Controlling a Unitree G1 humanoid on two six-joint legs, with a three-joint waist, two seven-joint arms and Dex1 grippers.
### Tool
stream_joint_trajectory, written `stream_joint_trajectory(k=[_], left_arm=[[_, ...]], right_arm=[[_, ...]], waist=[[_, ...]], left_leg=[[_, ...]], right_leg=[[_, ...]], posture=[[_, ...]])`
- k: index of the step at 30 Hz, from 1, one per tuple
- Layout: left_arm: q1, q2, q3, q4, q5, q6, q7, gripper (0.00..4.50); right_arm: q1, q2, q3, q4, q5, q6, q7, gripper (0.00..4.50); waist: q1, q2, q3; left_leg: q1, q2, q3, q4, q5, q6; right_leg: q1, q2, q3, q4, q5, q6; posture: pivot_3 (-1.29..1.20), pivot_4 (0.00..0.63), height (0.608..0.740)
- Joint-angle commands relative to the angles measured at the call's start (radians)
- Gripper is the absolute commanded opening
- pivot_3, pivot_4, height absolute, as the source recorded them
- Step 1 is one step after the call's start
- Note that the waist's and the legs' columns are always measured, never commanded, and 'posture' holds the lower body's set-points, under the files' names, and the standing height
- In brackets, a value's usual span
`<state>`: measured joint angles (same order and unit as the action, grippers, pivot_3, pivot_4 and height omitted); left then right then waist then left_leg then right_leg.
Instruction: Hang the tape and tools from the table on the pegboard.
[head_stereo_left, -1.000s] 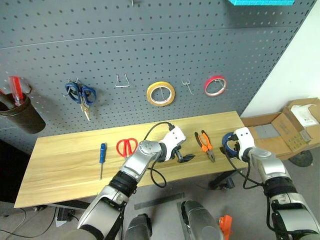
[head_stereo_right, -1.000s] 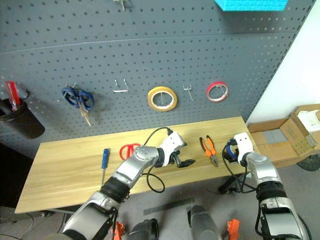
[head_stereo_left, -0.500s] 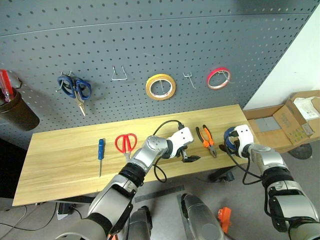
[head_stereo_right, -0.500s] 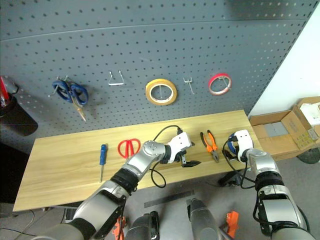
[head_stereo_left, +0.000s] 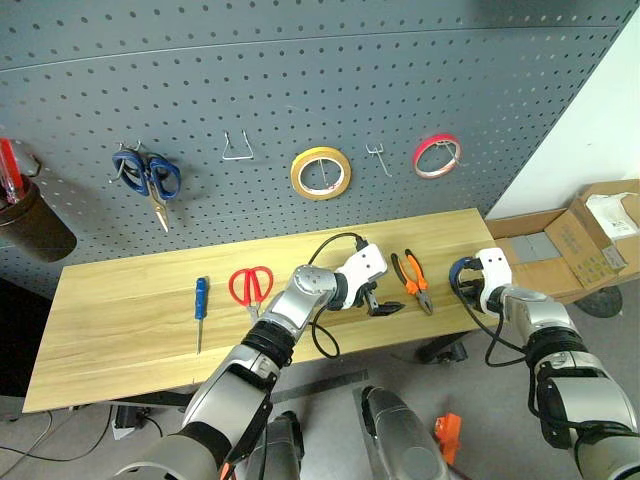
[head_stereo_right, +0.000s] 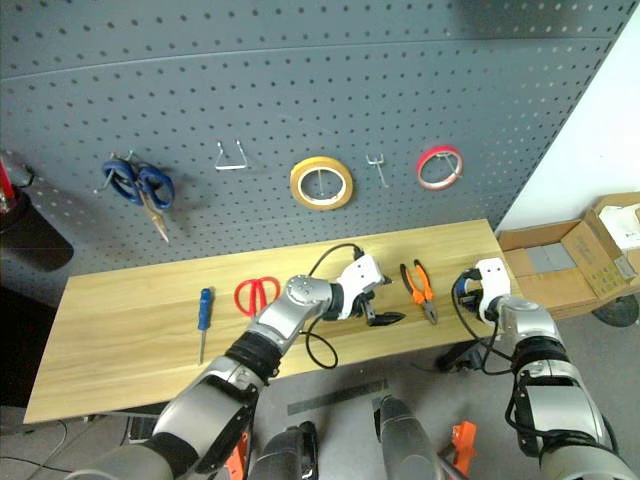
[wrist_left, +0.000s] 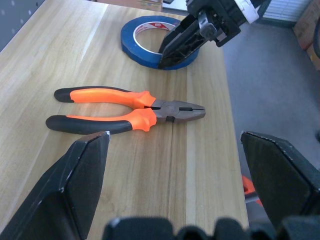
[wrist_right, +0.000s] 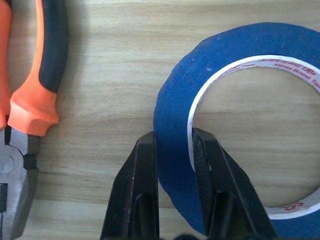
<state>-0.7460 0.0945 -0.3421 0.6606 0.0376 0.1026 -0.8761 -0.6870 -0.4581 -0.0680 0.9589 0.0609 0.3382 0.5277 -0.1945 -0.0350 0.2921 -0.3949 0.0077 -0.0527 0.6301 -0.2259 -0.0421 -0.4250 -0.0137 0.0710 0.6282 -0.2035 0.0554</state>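
The table (wrist_left: 60, 60) is pale planked wood with fine grain and a smooth, matt face. The tape (wrist_right: 235, 125) near its right end has a matt blue outer band and a whitish printed core that looks like paper. The pliers (wrist_left: 125, 110) pair dull grey metal jaws with orange-and-black grips of rubbery look. The pegboard (head_stereo_left: 300, 90) is matt dark grey, with bare metal wire hooks (head_stereo_left: 240, 150). The right gripper's fingers (wrist_right: 140, 190) look like matt black plastic.
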Motion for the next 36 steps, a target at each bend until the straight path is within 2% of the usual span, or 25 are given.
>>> stream_joint_trajectory(k=[1, 3, 8, 11, 13, 16, 18, 21, 22, 24, 26, 30, 32, 36], left_arm=[[0.010, -0.014, 0.015, -0.049, -0.025, 0.000, -0.013, 4.50], [0.026, -0.014, 0.016, -0.073, -0.026, 0.005, -0.018, 4.50], [0.144, 0.045, 0.035, -0.297, -0.051, 0.089, -0.016, 4.50], [0.267, 0.061, 0.106, -0.520, -0.124, 0.245, 0.046, 4.50], [0.406, 0.085, 0.165, -0.744, -0.170, 0.369, 0.107, 4.50], [0.500, 0.078, 0.235, -0.922, -0.214, 0.487, 0.203, 4.50], [0.523, 0.068, 0.262, -0.978, -0.221, 0.520, 0.261, 4.50], [0.548, 0.059, 0.297, -1.030, -0.224, 0.543, 0.335, 4.50], [0.547, 0.056, 0.313, -1.026, -0.222, 0.541, 0.358, 4.50], [0.542, 0.055, 0.328, -1.018, -0.224, 0.537, 0.387, 4.50], [0.515, 0.062, 0.345, -0.984, -0.225, 0.520, 0.409, 4.50], [0.436, 0.082, 0.359, -0.911, -0.232, 0.485, 0.416, 4.50], [0.419, 0.089, 0.359, -0.894, -0.236, 0.475, 0.415, 4.50], [0.414, 0.098, 0.353, -0.885, -0.239, 0.463, 0.418, 4.50]], right_arm=[[0.020, -0.017, 0.021, -0.055, -0.038, -0.041, -0.035, 0.41], [0.047, -0.025, 0.043, -0.111, -0.062, -0.064, -0.046, 0.41], [0.225, -0.039, 0.070, -0.519, -0.112, -0.056, -0.090, 0.41], [0.353, -0.040, 0.085, -0.817, -0.158, -0.104, -0.128, 0.41], [0.444, -0.012, 0.120, -1.056, -0.200, -0.144, -0.167, 0.41], [0.480, 0.014, 0.187, -1.184, -0.274, -0.226, -0.205, 0.41], [0.469, 0.030, 0.219, -1.178, -0.311, -0.278, -0.229, 0.41], [0.413, 0.057, 0.270, -1.093, -0.357, -0.380, -0.264, 0.41], [0.381, 0.063, 0.284, -1.043, -0.365, -0.424, -0.268, 0.41], [0.345, 0.068, 0.298, -0.979, -0.373, -0.482, -0.274, 0.41], [0.261, 0.082, 0.313, -0.850, -0.369, -0.539, -0.263, 0.41], [0.083, 0.129, 0.303, -0.564, -0.276, -0.585, -0.160, 0.41], [0.036, 0.137, 0.296, -0.467, -0.256, -0.609, -0.131, 0.41], [-0.013, 0.141, 0.293, -0.352, -0.245, -0.665, -0.110, 0.41]], waist=[[0.000, 0.000, 0.000], [0.000, 0.001, -0.001], [-0.002, 0.007, -0.005], [-0.002, 0.010, -0.012], [-0.004, 0.011, -0.022], [-0.008, 0.010, -0.049], [-0.008, 0.007, -0.065], [-0.019, -0.002, -0.097], [-0.030, -0.003, -0.100], [-0.053, 0.000, -0.110], [-0.068, -0.004, -0.124], [-0.088, -0.010, -0.136], [-0.087, -0.008, -0.146], [-0.070, -0.002, -0.155]], left_leg=[[0.000, 0.000, 0.000, 0.000, 0.000, 0.000], [0.000, 0.000, 0.000, 0.000, 0.000, 0.000], [-0.004, 0.000, 0.001, 0.000, 0.000, 0.000], [-0.007, 0.000, 0.002, 0.000, 0.000, -0.001], [-0.007, 0.000, 0.003, 0.001, 0.000, -0.001], [-0.006, 0.002, 0.003, 0.001, 0.000, -0.002], [-0.006, 0.001, 0.002, 0.002, 0.004, -0.007], [-0.003, 0.001, 0.001, 0.008, 0.005, -0.004], [0.001, 0.001, 0.000, 0.012, 0.005, -0.004], [0.003, 0.002, -0.002, 0.013, 0.002, -0.008], [0.001, 0.003, -0.006, 0.011, 0.004, -0.005], [0.003, -0.002, -0.002, 0.014, 0.007, 0.000], [0.004, -0.002, -0.004, 0.013, 0.011, 0.006], [0.006, 0.000, -0.004, 0.004, 0.011, 0.006]], right_leg=[[0.000, 0.000, 0.000, 0.000, 0.000, 0.000], [0.000, 0.000, 0.000, 0.000, 0.000, 0.000], [-0.005, 0.000, 0.001, 0.001, 0.000, 0.001], [-0.012, -0.001, 0.002, 0.004, 0.000, 0.001], [-0.015, -0.001, 0.003, 0.012, 0.000, 0.001], [-0.018, 0.000, 0.003, 0.017, -0.001, 0.000], [-0.017, 0.001, 0.003, 0.016, -0.001, 0.000], [-0.008, 0.001, 0.001, 0.014, 0.001, 0.000], [-0.001, 0.001, -0.001, 0.012, -0.002, -0.005], [0.008, 0.001, -0.003, -0.003, -0.001, -0.005], [0.015, 0.000, -0.008, -0.019, 0.004, -0.003], [0.019, -0.006, -0.006, -0.019, 0.011, 0.002], [0.019, -0.005, -0.006, -0.017, 0.019, 0.002], [0.018, -0.002, -0.006, -0.016, 0.018, 0.003]], posture=[[-0.21, 0.276, 0.740], [-0.22, 0.250, 0.740], [-0.24, 0.194, 0.740], [-0.25, 0.162, 0.740], [-0.26, 0.131, 0.740], [-0.24, 0.101, 0.740], [-0.23, 0.083, 0.740], [-0.20, 0.060, 0.740], [-0.19, 0.051, 0.740], [-0.18, 0.046, 0.740], [-0.16, 0.030, 0.740], [-0.14, 0.024, 0.740], [-0.13, 0.022, 0.740], [-0.11, 0.026, 0.740]])
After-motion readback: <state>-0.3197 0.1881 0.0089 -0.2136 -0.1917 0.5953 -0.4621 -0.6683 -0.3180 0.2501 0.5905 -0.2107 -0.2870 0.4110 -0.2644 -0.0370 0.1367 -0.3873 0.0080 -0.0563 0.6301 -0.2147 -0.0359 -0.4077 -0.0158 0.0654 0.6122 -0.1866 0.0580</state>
